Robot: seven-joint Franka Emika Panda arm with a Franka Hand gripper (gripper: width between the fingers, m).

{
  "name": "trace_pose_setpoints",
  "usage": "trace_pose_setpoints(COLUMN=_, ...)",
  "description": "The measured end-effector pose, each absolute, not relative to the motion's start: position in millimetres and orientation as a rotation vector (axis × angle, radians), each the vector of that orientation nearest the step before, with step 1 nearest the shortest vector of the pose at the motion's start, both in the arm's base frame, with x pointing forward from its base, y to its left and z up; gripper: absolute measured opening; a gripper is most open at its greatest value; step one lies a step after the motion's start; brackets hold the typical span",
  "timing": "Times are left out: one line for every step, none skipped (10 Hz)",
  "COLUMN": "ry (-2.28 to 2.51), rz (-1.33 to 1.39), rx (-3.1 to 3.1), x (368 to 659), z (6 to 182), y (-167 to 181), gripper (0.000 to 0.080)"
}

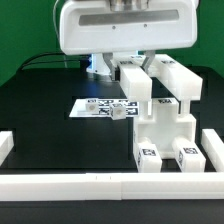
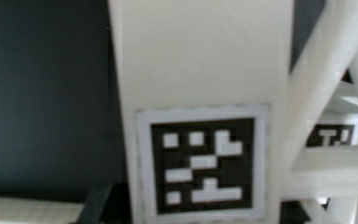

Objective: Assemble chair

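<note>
The gripper (image 1: 122,58) hangs low over the table (image 1: 40,110), its jaws partly open, holding a white chair part. The partly built chair (image 1: 160,118) stands directly beneath it, the held part's tagged bar (image 2: 190,90) close against the wrist camera. The marker board (image 1: 92,105) lies just beside.

Below a separate, held white part, one white chair base (image 1: 160,115) stands on the one black desk (image 1: 45,120). In the exterior view, two square tags (image 1: 148,155) show on its lowest front blocks. The wrist view shows one whole tag (image 2: 202,165) and the edge of a second. One marker board (image 1: 88,104) lies flat, bearing perhaps four tags, though the chair hides part of it. One white rail (image 1: 100,185) edges the desk, with two short end pieces. One arm (image 1: 120,25) is in view.
</note>
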State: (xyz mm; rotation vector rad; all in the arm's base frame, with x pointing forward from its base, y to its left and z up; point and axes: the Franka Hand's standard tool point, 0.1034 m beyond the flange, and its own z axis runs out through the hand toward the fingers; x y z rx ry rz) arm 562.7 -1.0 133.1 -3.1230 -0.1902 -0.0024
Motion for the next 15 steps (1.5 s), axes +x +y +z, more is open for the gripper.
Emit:
trace_pose_setpoints(ry=-0.189, rz=0.004, rx=-3.123, x=562.0, z=132.5, y=-1.2, gripper=0.0284)
trace_pose_setpoints(ry=-0.189, rz=0.004, rx=-3.123, x=561.9, z=132.3, y=-1.2, gripper=0.0284)
trace_pose_setpoints(ry=-0.19, rz=0.006, rx=-3.123, x=561.6, z=132.0, y=-0.5, gripper=0.0284)
trace_pose_setpoints(ry=-0.143, rz=0.011, rx=-3.123, x=559.5, z=131.0, y=7.6, gripper=0.0284)
trace_pose_setpoints(ry=-0.099, rz=0.02, rx=-3.12, x=555.2, z=129.6, y=18.1, gripper=0.0284)
trace_pose_setpoints(ry=-0.086, rz=0.028, rx=-3.12, x=551.1, z=127.4, y=23.8, gripper=0.0284)
trace_pose_setpoints(ry=-0.067, rz=0.028, rx=-3.121, x=549.2, z=125.1, y=25.4, gripper=0.0284)
trace_pose_setpoints(ry=-0.057, rz=0.025, rx=-3.12, x=548.0, z=123.6, y=25.6, gripper=0.0284)
trace_pose_setpoints(ry=-0.029, rz=0.018, rx=-3.11, x=548.0, z=122.7, y=25.9, gripper=0.0284)
trace_pose_setpoints(ry=-0.021, rz=0.009, rx=-3.109, x=549.4, z=121.9, y=24.3, gripper=0.0284)
trace_pose_setpoints(ry=-0.015, rz=0.014, rx=-3.11, x=549.4, z=119.1, y=21.8, gripper=0.0284)
trace_pose_setpoints(ry=-0.01, rz=0.021, rx=-3.111, x=548.9, z=116.3, y=19.8, gripper=0.0284)
trace_pose_setpoints(ry=-0.008, rz=0.024, rx=-3.112, x=549.4, z=114.4, y=19.8, gripper=0.0284)
trace_pose_setpoints(ry=-0.013, rz=0.034, rx=-3.113, x=548.7, z=110.7, y=21.2, gripper=0.0284)
trace_pose_setpoints(ry=-0.012, rz=0.045, rx=-3.115, x=547.3, z=106.6, y=20.3, gripper=0.0284)
